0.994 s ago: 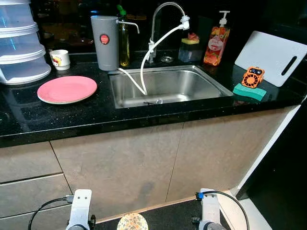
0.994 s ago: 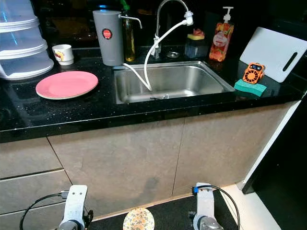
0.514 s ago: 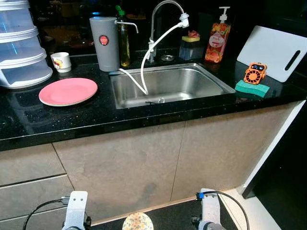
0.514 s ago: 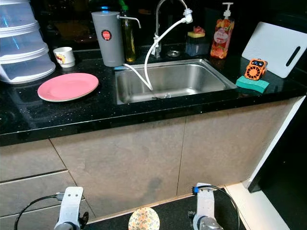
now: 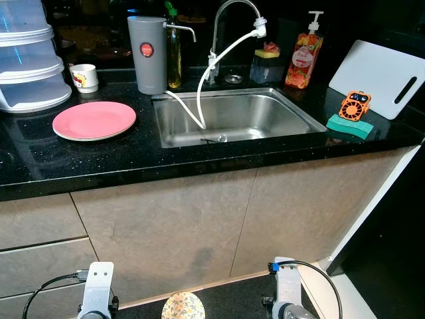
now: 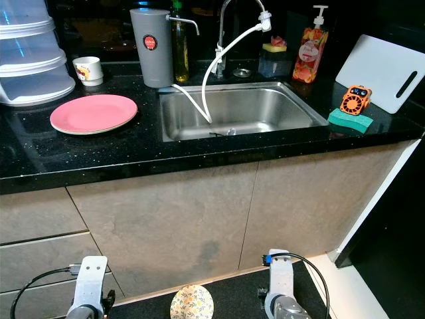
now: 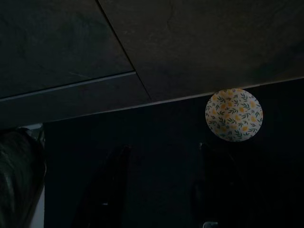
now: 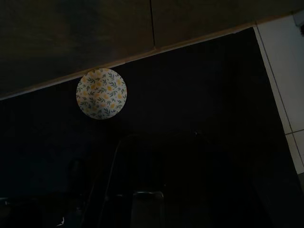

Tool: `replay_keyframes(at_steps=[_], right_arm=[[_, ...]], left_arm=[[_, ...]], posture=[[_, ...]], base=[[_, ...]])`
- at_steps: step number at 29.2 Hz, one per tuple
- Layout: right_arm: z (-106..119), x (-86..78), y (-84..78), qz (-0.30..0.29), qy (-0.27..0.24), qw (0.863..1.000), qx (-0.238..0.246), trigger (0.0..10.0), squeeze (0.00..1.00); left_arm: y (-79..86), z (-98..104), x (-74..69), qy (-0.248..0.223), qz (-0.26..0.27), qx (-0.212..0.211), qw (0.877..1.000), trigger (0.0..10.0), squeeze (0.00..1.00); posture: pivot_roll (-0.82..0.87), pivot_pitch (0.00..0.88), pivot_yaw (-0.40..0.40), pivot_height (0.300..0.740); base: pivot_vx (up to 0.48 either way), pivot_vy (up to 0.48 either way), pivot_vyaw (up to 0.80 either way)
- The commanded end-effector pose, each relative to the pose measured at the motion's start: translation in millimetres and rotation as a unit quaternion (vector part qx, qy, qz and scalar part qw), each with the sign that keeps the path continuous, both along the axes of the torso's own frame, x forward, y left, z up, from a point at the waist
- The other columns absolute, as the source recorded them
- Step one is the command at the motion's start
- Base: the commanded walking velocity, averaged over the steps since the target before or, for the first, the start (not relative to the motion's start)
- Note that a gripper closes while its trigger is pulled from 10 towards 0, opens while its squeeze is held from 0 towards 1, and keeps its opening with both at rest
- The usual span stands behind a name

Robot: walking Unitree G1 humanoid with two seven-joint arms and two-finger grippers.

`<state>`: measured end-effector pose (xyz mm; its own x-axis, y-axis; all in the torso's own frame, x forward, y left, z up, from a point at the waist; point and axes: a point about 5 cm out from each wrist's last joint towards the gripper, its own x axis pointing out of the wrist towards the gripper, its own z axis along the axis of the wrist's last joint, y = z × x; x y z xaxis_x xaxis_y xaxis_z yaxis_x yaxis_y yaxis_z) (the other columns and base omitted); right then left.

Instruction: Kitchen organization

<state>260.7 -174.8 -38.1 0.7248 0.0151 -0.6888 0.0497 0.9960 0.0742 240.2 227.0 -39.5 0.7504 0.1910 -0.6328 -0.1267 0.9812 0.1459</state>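
Note:
A pink plate [image 5: 94, 120] lies on the black counter [image 5: 40, 166] left of the steel sink [image 5: 295, 111]. Behind the plate stands a small white cup [image 5: 84, 77]. A grey canister [image 5: 147, 53] and an oil bottle [image 5: 173, 53] stand by the faucet [image 5: 226, 16], whose white hose hangs into the basin. Both silver arms hang low in front of the cabinets, the left arm [image 5: 96, 292] and the right arm [image 5: 287, 292]. In the dark left wrist view my left gripper [image 7: 164, 151] is open above the dark floor. My right gripper [image 8: 160, 142] is a faint dark outline.
Stacked translucent containers [image 5: 30, 60] fill the counter's far left. A soap dispenser [image 5: 300, 56], a white cutting board [image 5: 382, 76] and an orange gadget [image 5: 352, 105] on a green sponge [image 5: 346, 126] sit to the right. A round floral disc [image 5: 183, 306] lies on the floor.
The whole view has shifted slightly, so the camera moved. Nothing on the counter has moved, and both arms still hang low.

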Motion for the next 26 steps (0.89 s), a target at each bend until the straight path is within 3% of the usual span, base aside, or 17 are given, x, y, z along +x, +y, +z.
replay_keyframes(at_steps=[1,26], right_arm=[[-2.9,-3.9,0.4,-0.002,0.003,1.0,0.003,10.0,0.0],[-0.9,-1.0,1.5,0.003,0.001,1.0,0.0,10.0,0.0]], left_arm=[[6.2,0.1,-2.0,0.002,0.006,0.008,1.0,10.0,0.0],[3.6,-0.9,-1.8,0.006,0.007,0.005,1.0,10.0,0.0]], posture=[[0.0,0.072,-0.028,0.74],[0.01,0.051,-0.035,0.74]], base=[[0.0,0.0,0.0],[0.0,0.0,0.0]])
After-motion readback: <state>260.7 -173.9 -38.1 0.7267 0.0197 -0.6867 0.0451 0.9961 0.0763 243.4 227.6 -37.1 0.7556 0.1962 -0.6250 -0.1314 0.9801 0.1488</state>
